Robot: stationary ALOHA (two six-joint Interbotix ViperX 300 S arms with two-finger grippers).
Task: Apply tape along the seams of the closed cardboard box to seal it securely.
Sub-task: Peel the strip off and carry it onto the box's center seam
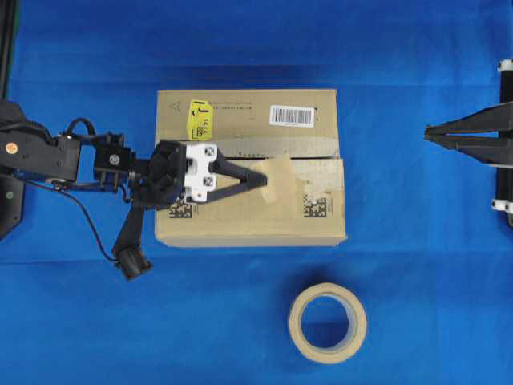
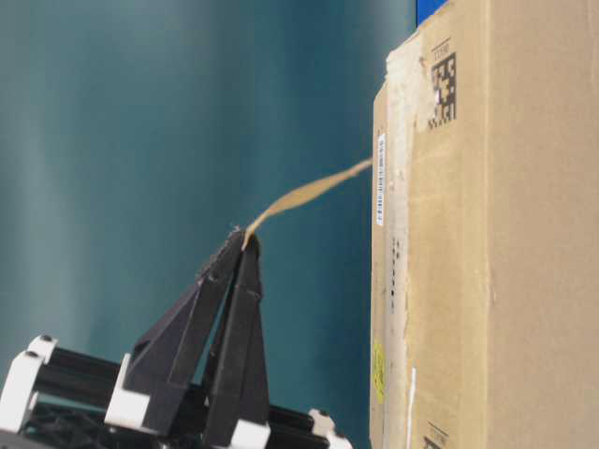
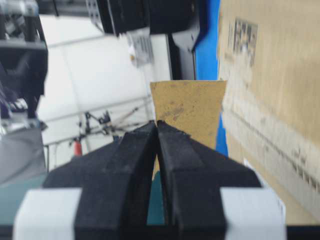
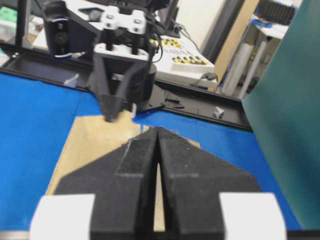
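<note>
The cardboard box lies in the middle of the blue table, with its yellow sticker and barcode label facing up. Its seam runs as a dark line between the two top flaps. My left gripper reaches over the box top and is shut on one edge of the tan tape. From table level the tape stretches from the pinched tips toward the box top, its far edge still free in the air. The left wrist view shows the tape beyond the closed tips. My right gripper is shut on nothing, off the box's right side.
A beige tape roll lies flat on the table in front of the box. Pale old tape strips cross the box top near its right end. In the right wrist view the left gripper hangs over the box, beyond my closed right tips.
</note>
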